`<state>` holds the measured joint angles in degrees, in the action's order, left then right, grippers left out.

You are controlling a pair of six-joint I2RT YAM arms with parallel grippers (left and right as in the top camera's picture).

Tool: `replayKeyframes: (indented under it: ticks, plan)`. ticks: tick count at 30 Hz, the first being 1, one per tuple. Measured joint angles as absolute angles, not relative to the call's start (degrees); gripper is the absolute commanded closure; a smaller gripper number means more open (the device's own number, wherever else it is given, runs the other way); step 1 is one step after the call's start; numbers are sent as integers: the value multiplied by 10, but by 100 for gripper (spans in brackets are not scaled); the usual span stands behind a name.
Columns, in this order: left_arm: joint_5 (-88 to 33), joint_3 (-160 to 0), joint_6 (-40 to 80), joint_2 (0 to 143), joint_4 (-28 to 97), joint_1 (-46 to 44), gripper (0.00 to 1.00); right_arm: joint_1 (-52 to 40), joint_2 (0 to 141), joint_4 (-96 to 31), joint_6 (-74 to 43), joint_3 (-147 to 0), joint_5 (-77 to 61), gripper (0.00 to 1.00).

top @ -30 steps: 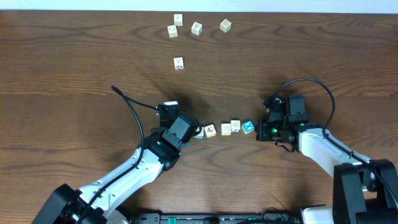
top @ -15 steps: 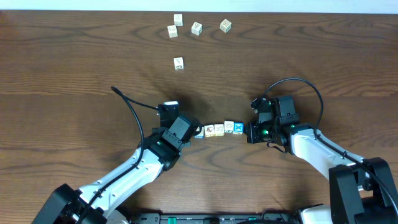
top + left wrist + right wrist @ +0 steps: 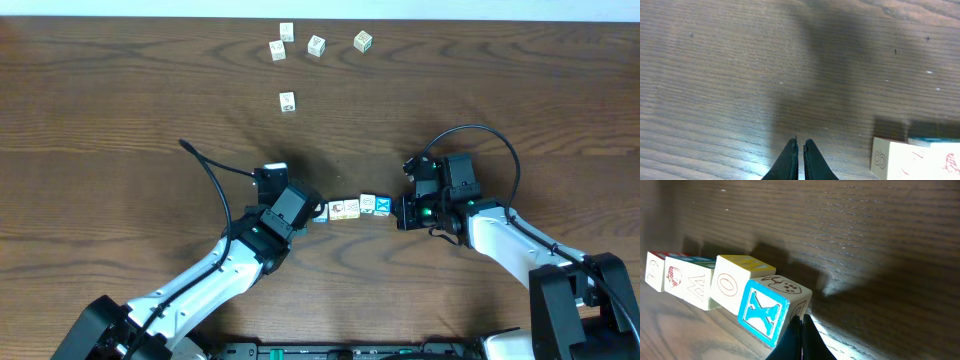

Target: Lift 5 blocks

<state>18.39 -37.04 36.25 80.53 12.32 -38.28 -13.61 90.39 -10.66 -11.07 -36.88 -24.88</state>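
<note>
The blocks (image 3: pixel 346 209) lie in a row on the desk (image 3: pixel 120 130), between the two grippers. Left gripper (image 3: pixel 799 144): fingers together, holding nothing, beside the row's left end. Right gripper (image 3: pixel 801 322): fingers together, tip against the blue X block (image 3: pixel 763 311) at the right end.

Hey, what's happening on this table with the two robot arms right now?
Two robot arms are working on a row of blocks lined up on the table between them. The right gripper is shut, its tips at the blue X block on one end. The left gripper is shut too, beside the other end block, a gap showing. Nothing looks lifted yet. Spare blocks sit at the far edge.
</note>
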Motion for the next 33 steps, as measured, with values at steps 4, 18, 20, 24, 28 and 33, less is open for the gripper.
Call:
replayKeyframes:
  ticks: [4, 18, 20, 24, 28, 33]
  plan:
    - [167, -370, 369, 805, 123, -383, 93, -138, 904, -107, -110, -369, -254, 99]
    - [126, -370, 390, 805, 123, -383, 93, -150, 904, -102, -110, -369, -262, 99]
    - [123, -370, 395, 805, 123, -383, 93, -150, 904, -102, -110, -369, -262, 99]
    - [119, -370, 403, 805, 124, -383, 93, -150, 904, -102, -110, -369, -264, 99]
    - [119, -370, 405, 806, 124, -383, 93, -150, 904, -102, -111, -369, -275, 99]
    - [124, -370, 405, 806, 124, -383, 93, -156, 904, -101, -110, -369, -280, 99]
